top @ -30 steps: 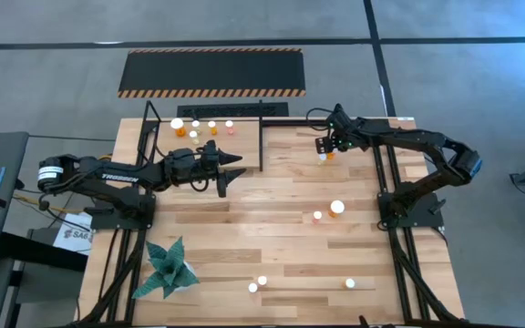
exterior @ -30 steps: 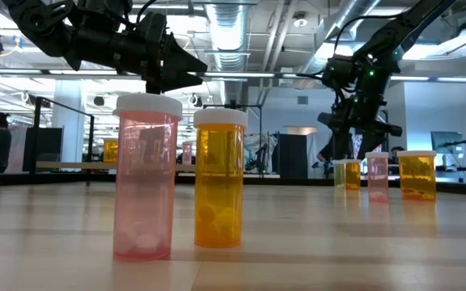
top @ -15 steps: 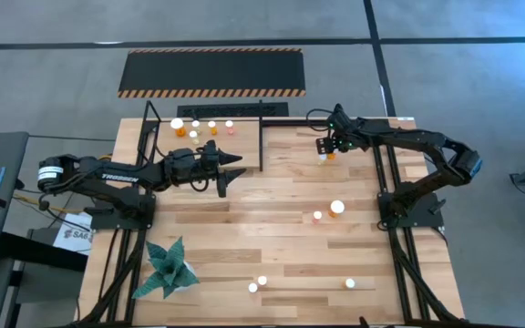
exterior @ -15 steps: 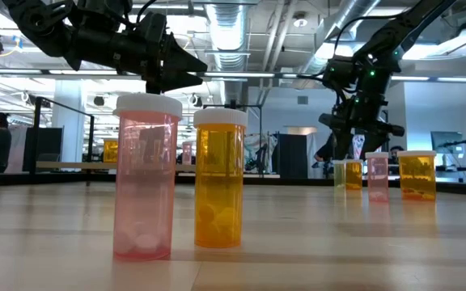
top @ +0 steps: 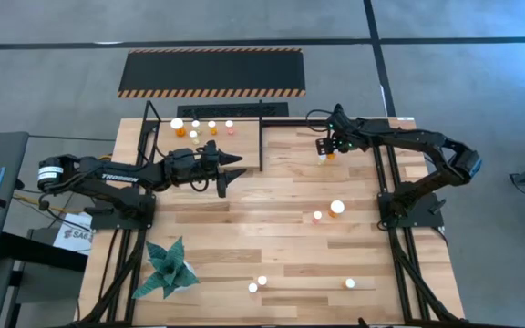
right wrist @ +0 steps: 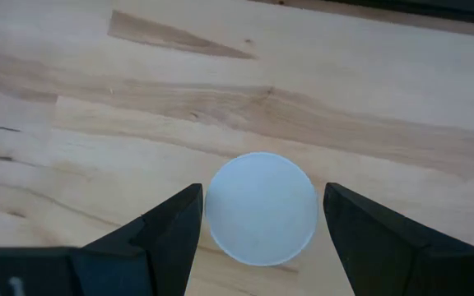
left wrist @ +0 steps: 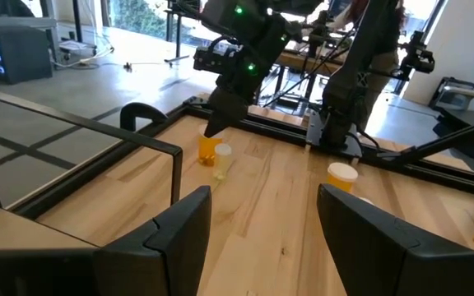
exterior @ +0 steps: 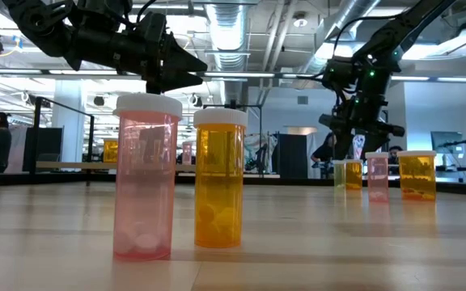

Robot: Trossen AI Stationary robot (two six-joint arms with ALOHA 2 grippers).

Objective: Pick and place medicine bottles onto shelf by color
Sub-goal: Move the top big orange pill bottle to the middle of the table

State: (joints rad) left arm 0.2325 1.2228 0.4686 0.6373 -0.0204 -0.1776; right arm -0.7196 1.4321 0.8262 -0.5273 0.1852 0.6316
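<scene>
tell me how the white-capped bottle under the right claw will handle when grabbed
The bottle stands upright between the right claw's open fingers, so a centred squeeze should hold. Its round wall looks like smooth plastic, so it may slip or twist. The near pink bottle shows few pills, so these are probably light and tippy.

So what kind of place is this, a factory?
More likely a robotics lab or workshop. Exposed ducts and pipes run overhead, two robot arms work at a wooden table, and more equipment stands fill the room behind.
</scene>
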